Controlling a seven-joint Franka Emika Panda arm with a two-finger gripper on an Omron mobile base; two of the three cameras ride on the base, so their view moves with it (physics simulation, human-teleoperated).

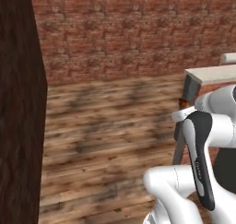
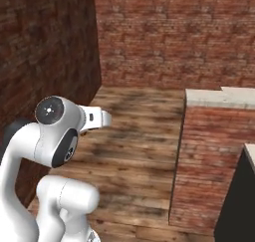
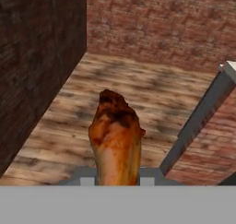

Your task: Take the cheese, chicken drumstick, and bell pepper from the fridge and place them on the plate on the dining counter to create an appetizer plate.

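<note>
My gripper point(image 3: 117, 179) is shut on the chicken drumstick point(image 3: 116, 140), a brown-orange piece with a dark charred tip that sticks out between the two fingers point(image 3: 87, 179). In the left base view a small orange bit of the drumstick point(image 1: 184, 101) shows just past the white hand, held above the wooden floor. The cheese, bell pepper, fridge and plate are out of view. A pale slab on a dark base point(image 2: 247, 151) at the right edge may be the dining counter.
A brick-sided ledge with a pale top point(image 2: 219, 97) stands to the right, its grey corner edge point(image 3: 198, 119) close to the hand. A dark brick wall point(image 1: 20, 108) rises on the left. Brick walls close the far side; plank floor point(image 2: 134, 136) lies between.
</note>
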